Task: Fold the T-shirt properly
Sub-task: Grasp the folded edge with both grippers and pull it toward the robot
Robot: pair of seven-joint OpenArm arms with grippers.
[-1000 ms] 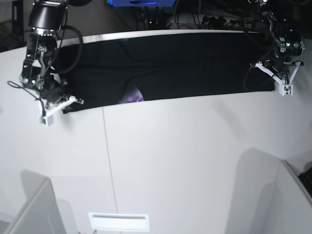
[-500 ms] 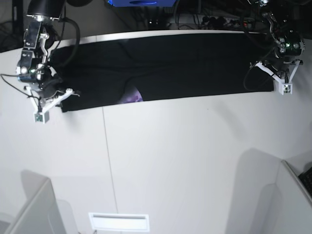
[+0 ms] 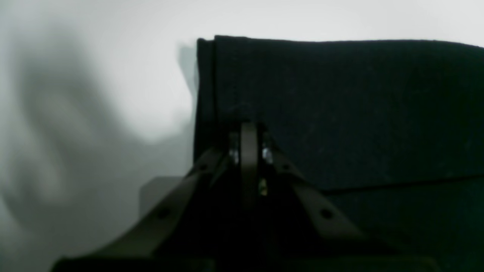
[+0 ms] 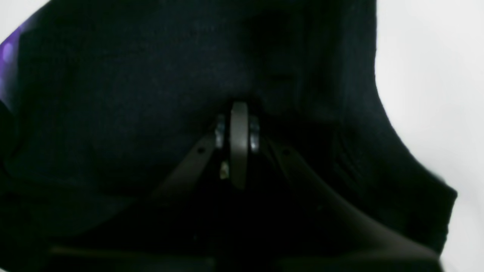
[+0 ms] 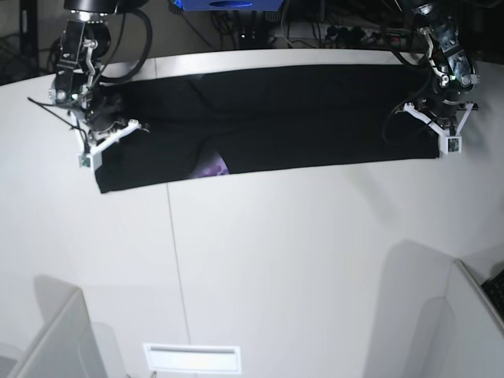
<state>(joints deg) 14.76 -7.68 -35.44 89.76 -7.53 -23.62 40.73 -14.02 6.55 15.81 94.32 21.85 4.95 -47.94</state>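
Note:
The black T-shirt [image 5: 299, 118] lies as a long folded strip across the back of the white table [image 5: 276, 260]. A bit of its purple patch [image 5: 211, 168] peeks out at the near edge. My right gripper [image 5: 102, 132] is over the strip's left end, and its wrist view shows the fingers [image 4: 239, 121] shut in black T-shirt cloth [image 4: 113, 94]. My left gripper [image 5: 438, 126] is at the right end. There its fingers [image 3: 248, 139] are shut at the T-shirt's [image 3: 340, 113] layered side edge.
Cables and equipment [image 5: 260, 24] crowd the space behind the table's back edge. White panels stand at the near left [image 5: 55, 339] and near right [image 5: 465, 315] corners. A white slot [image 5: 191, 358] sits at the front edge.
My right gripper has moved back and right from the strip's near-left corner onto its left end. My left gripper came down slightly. The T-shirt's far edge now sits inside the table's back edge.

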